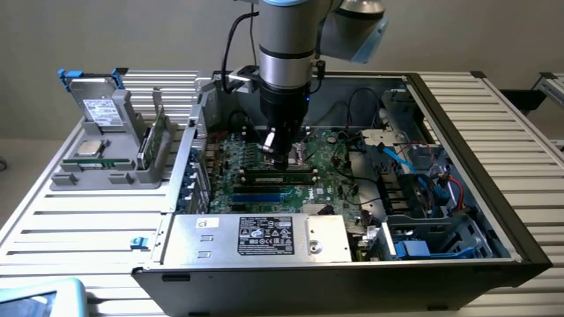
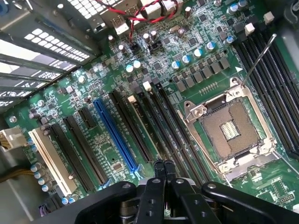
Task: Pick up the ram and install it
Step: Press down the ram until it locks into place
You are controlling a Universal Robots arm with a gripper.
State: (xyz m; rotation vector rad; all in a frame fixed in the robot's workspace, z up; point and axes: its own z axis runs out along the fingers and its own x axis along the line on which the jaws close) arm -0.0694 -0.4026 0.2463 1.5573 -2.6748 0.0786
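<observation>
green stick with dark chips, the ram, lies lengthwise along a black slot on the motherboard inside the open computer case. in the exterior view it sits just below the gripper. the gripper hangs straight down from the arm over the slot bank. in the wrist view the fingertips are pressed together with nothing visible between them, so the gripper is not carrying the stick. cannot tell whether the tips touch the ram's top edge or hover just above it. cannot tell whether the end latches are closed. judgement: the step in hand is seating, the stick already in its slot. to do it well, push straight down along the slot's plane with the closed tips centred on the thin top edge. a push off to one side would tilt the board or slide the tips onto the neighbouring slots. press evenly so both ends go down together. keep clear of the open processor socket and its lever, both close beside the slots. a second green board stands in the grey holder at the exterior view's left, well apart.
</observation>
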